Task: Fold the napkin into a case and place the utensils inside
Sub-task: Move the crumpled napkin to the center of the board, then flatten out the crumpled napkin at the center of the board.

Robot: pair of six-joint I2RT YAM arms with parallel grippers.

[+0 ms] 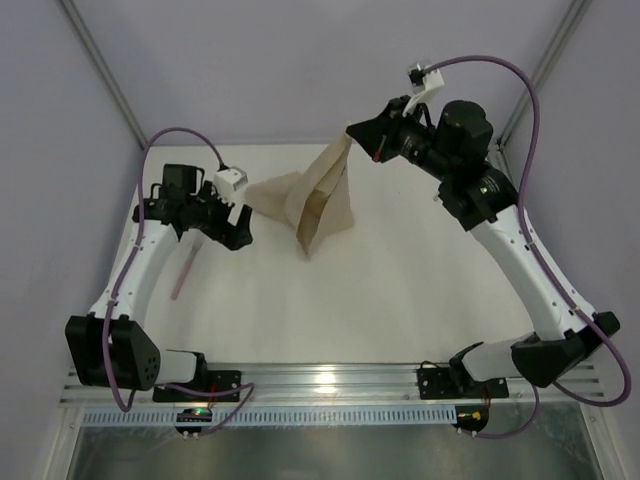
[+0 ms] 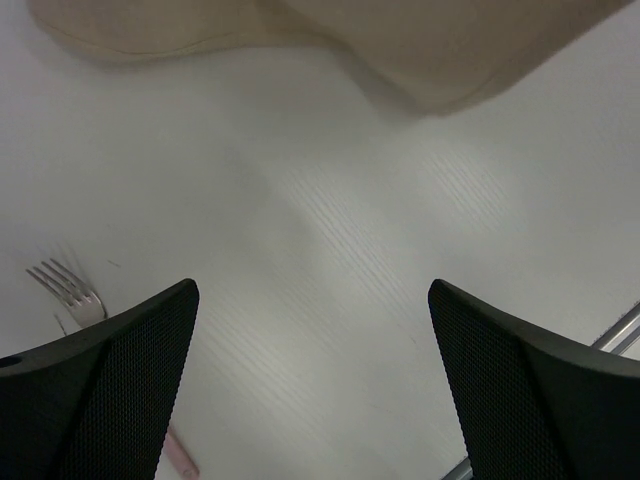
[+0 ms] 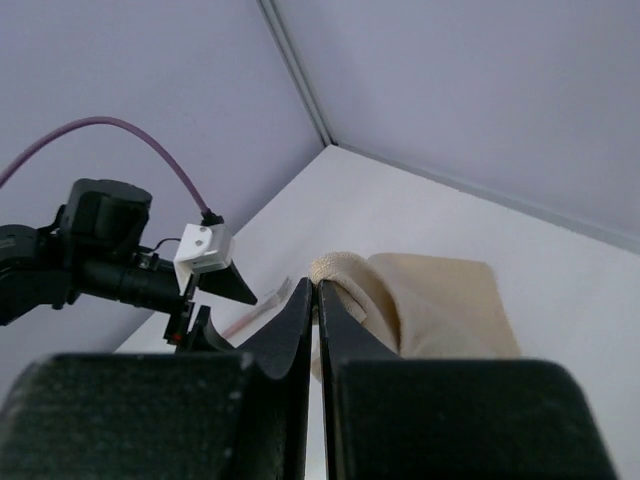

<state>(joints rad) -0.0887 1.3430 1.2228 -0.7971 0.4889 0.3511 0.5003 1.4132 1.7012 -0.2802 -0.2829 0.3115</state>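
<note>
- The right gripper (image 1: 355,132) is clamped shut on one corner of the napkin (image 1: 320,200) and holds it up off the table (image 1: 400,270), upper middle of the top view. The right wrist view shows the same thing, with a bunched edge of cloth squeezed between the closed fingers (image 3: 300,310).
- The left gripper (image 1: 238,232) is wide open with nothing in it, hovering low just left of the cloth. From its own camera, the napkin's near edge runs along the top of the frame, with bare table between the fingers (image 2: 110,380).
- My read is that this is mid-fold, with the raised corner staying held up while the left gripper goes to the cloth.
- To do it well, I'd keep the corner held up and steady so the hanging part doesn't twist or drag the flat part along.
- The free left gripper could pin the flat flap at centre-left before the fold lands.
- Only let go once the corner is actually down on the cloth, or it'll flop wherever.
- Watch the cutlery on the left. The fork (image 1: 183,268) lies just beside the left arm, and it (image 2: 68,288) shows at the lower left of the left wrist view. It is apart from the napkin, and bumping it now only makes the later pickup harder.
- The napkin is plain beige, soft and floppy, with no pattern. It hangs as a narrow tent from the pinched corner, widening down to a creased lower end that rests on the table, and another flap lies flat out to the left. It's not a finished pouch yet as far as I can tell.
</note>
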